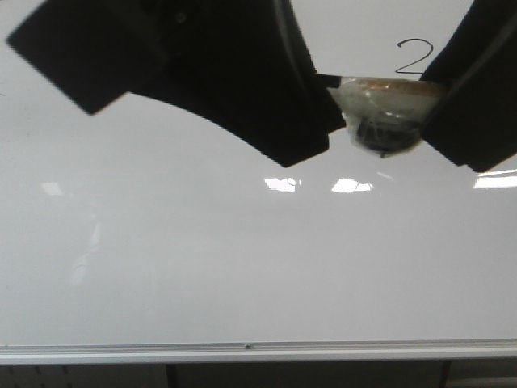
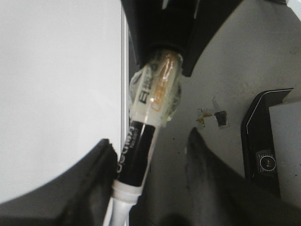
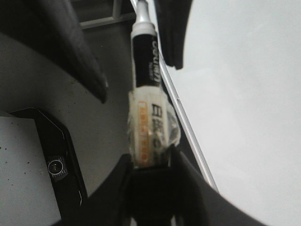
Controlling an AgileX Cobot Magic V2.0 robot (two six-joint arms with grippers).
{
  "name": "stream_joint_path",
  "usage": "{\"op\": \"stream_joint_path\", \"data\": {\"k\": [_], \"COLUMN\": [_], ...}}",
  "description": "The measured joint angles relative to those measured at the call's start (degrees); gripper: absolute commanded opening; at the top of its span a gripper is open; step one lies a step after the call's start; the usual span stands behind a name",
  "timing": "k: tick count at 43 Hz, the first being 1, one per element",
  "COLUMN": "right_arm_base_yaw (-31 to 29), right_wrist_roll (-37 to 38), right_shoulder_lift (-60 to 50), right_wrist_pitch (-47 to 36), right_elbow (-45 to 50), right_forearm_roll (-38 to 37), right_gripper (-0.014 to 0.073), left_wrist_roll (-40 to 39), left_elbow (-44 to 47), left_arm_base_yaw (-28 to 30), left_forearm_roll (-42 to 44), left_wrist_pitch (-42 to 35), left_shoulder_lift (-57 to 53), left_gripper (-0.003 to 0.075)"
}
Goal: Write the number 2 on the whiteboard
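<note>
The whiteboard [image 1: 202,259] fills the front view, with a small black number 2 [image 1: 413,56] written at its upper right. A black marker [image 3: 146,66] with a tape-wrapped rear end [image 3: 151,132] is held in front of the board. My right gripper [image 3: 150,157] is shut on that taped end. My left gripper [image 2: 149,141] is open, its fingers [image 2: 94,174] wide apart on either side of the marker's black barrel [image 2: 136,150], which lies close to one finger. In the front view both grippers are dark blurred shapes flanking the marker [image 1: 386,113].
A silver rail [image 1: 242,349] runs along the whiteboard's bottom edge. Below the board, the wrist views show a grey surface with a black device bearing a round knob [image 2: 265,162] [image 3: 56,167] and some tape scraps [image 2: 214,117].
</note>
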Motion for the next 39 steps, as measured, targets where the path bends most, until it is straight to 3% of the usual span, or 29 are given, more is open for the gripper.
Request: {"op": "stream_joint_path", "data": {"k": [5, 13, 19, 29, 32, 39], "right_arm_base_yaw": [0.04, 0.04, 0.04, 0.04, 0.04, -1.25], "right_wrist_roll": [-0.13, -0.69, -0.82, -0.42, -0.42, -0.42], "right_shoulder_lift": [0.00, 0.00, 0.00, 0.00, 0.00, 0.00], "right_wrist_pitch": [0.15, 0.15, 0.15, -0.85, -0.85, -0.49], "right_elbow": [0.00, 0.00, 0.00, 0.00, 0.00, 0.00], "right_forearm_roll": [0.11, 0.11, 0.11, 0.11, 0.11, 0.19], "right_gripper": [-0.0060, -0.0006, 0.0156, 0.0582, 0.0635, 0.0640], "left_wrist_roll": [0.09, 1.05, 1.05, 0.83, 0.63, -0.03], "left_elbow": [0.00, 0.00, 0.00, 0.00, 0.00, 0.00], "left_arm_base_yaw": [0.00, 0.00, 0.00, -0.13, -0.13, -0.13], "left_forearm_roll": [0.49, 0.71, 0.71, 0.51, 0.51, 0.81], "left_wrist_pitch": [0.00, 0.50, 0.59, 0.88, 0.88, 1.24], "left_shoulder_lift": [0.00, 0.00, 0.00, 0.00, 0.00, 0.00], "left_gripper": [0.0095, 0.0079, 0.0079, 0.0080, 0.0080, 0.0080]}}
